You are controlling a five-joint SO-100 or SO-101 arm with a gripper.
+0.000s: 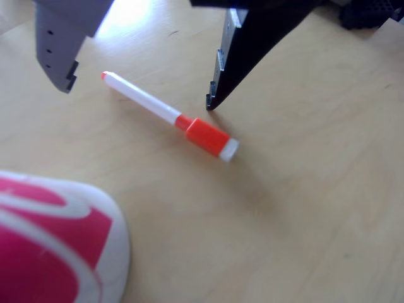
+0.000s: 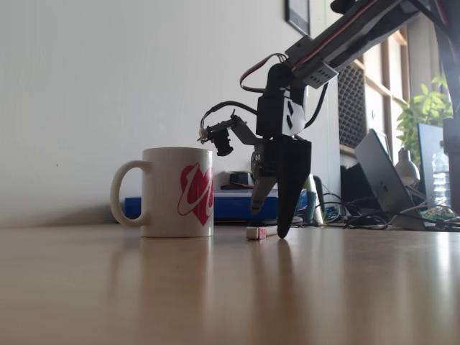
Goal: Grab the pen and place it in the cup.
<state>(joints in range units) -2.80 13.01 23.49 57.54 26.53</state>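
Pen [image 1: 169, 116] lies on table [image 1: 303, 208], between the fingers [image 1: 214, 101].

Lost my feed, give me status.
Gripper open, straddling pen. Pen flat on table, ungrasped. Cup upright nearby, path clear.

Laptop [image 2: 381, 176], green plant [image 2: 424, 108], tangled cables [image 2: 374, 219], blue box [image 2: 230, 205] behind a wooden table [image 2: 215, 287]

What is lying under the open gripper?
The pen lies flat on the table beneath the gripper, between its fingertips, untouched. The table under the pen is bare.
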